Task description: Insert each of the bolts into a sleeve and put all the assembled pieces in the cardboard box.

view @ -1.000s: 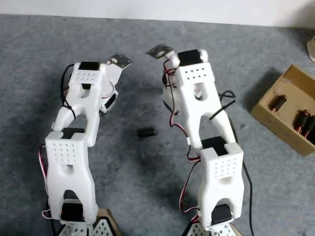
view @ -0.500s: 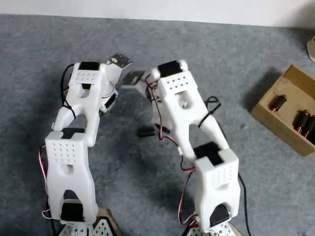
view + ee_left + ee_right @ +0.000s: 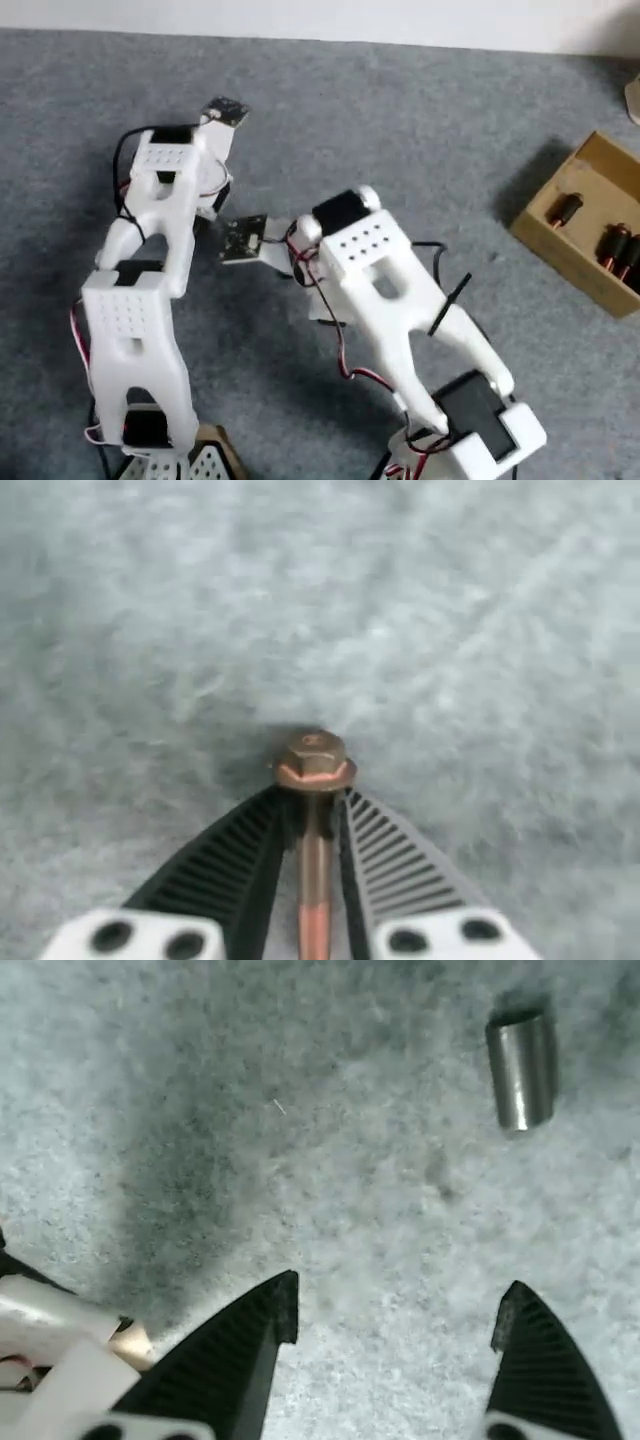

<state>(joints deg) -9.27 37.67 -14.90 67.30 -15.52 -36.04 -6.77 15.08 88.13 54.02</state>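
Your left gripper (image 3: pixel 315 802) is clamped on a copper bolt (image 3: pixel 313 765). Your right gripper (image 3: pixel 400 1305) is spread wide, with a grey sleeve (image 3: pixel 521 1070) lying near it. The cardboard box (image 3: pixel 560 252) sits at the high view's right edge.

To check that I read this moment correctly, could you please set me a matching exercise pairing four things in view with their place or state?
Things:
1. bolt
2. sleeve
3. cardboard box
4. right gripper

Place or state:
A. open, over the carpet
B. holds assembled pieces
C. clamped in the left gripper
D. lying loose on the carpet

Pairs: 1-C, 2-D, 3-B, 4-A
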